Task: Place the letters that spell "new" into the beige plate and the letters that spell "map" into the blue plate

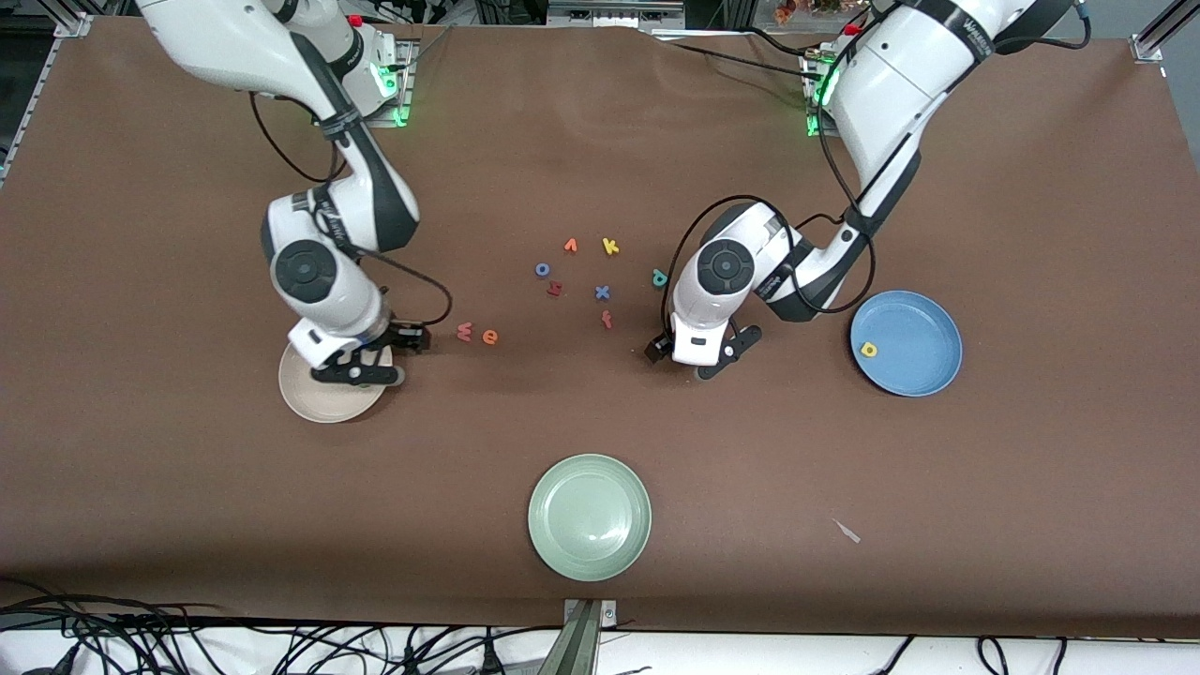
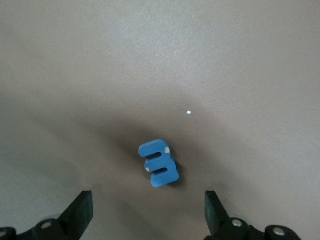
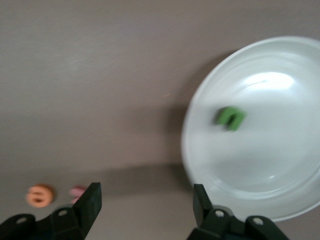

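Green n (image 3: 230,118) lies in the beige plate (image 3: 200,165), seen only from my right wrist; in the front view my right gripper (image 1: 361,364) hides it, hanging open over the plate's edge. Nearby on the table sit the w (image 1: 464,331) and e (image 1: 489,337). My left gripper (image 1: 689,359) hangs open over the blue m (image 2: 159,163), which shows only in the left wrist view. Yellow a (image 1: 869,350) rests in the blue plate (image 1: 923,366).

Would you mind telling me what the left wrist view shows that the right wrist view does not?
Only the left wrist view: the blue m lying on the brown table, between the open left claw.

Only the right wrist view: the green n in the beige plate, the orange e, the pink w, the open right claw.

Both: bare brown table.
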Action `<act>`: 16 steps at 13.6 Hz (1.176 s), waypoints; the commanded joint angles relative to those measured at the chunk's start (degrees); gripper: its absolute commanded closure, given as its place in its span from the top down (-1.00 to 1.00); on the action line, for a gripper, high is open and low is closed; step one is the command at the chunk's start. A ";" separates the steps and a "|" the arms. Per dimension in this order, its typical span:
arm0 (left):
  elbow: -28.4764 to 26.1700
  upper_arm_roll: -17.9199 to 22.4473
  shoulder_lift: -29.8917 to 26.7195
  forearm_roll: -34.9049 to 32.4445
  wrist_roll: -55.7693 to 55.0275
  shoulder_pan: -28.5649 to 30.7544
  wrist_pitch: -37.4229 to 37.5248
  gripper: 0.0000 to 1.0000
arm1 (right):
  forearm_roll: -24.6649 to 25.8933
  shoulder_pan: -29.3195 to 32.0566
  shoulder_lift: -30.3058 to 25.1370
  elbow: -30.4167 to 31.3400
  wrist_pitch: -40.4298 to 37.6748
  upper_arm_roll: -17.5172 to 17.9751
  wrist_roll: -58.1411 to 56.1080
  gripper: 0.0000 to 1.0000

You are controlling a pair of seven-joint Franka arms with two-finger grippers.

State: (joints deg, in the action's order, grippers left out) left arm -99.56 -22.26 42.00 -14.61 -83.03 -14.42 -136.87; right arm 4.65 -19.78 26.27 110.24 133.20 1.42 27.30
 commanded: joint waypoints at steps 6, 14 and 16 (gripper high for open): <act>4.46 3.10 2.55 -0.94 -2.13 -2.37 0.29 -0.03 | -0.60 -4.74 0.44 5.24 4.08 0.78 11.11 0.65; 6.39 4.25 1.33 -4.88 -0.21 -2.46 5.61 -1.00 | -0.08 -6.24 1.93 6.92 9.35 0.69 12.25 0.65; 9.55 4.07 0.63 -3.76 8.80 -1.93 14.74 -1.00 | 0.01 -6.24 2.99 6.83 11.19 0.69 12.34 0.64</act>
State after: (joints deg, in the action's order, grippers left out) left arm -93.38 -18.67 43.69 -18.11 -81.16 -16.28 -129.78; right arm 4.65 -25.71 27.87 117.66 142.55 2.20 38.66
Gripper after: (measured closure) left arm 0.736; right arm 0.176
